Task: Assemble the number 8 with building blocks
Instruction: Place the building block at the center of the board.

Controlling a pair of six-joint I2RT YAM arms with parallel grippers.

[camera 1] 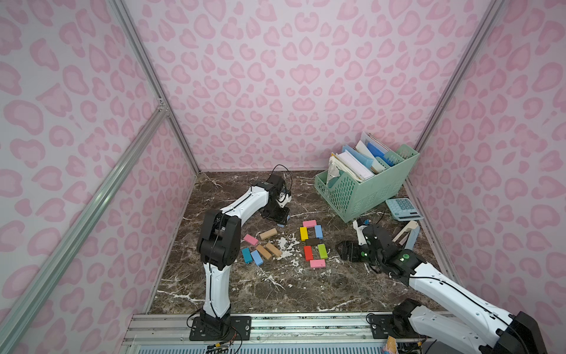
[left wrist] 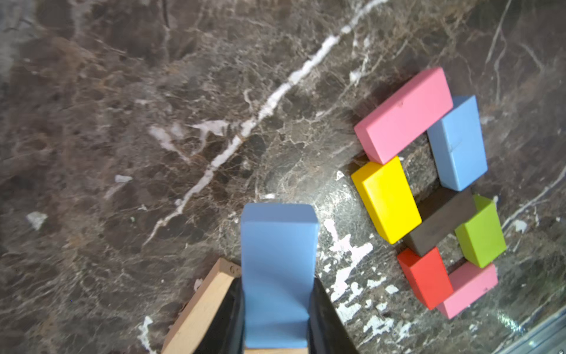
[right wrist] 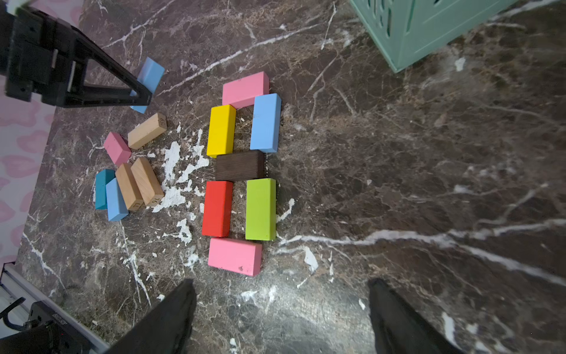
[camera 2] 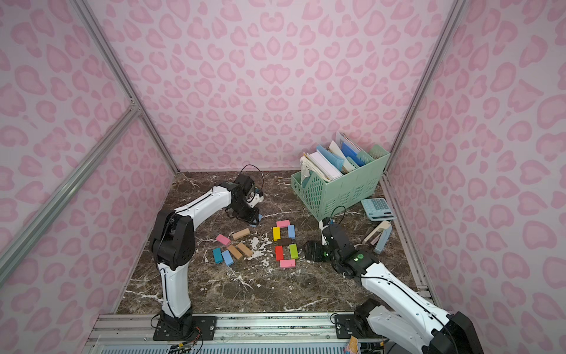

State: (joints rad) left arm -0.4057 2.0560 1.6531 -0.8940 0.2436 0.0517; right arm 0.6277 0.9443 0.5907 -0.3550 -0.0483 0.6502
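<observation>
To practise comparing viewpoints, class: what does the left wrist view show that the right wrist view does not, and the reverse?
Only the left wrist view: both fingers of the left pincer pressed against the sides of the held light blue block. Only the right wrist view: the open right pincer, the huddle of five spare blocks, a corner of the mint basket. Both: the seven-block number 8, the held block, and one tan block near it.
</observation>
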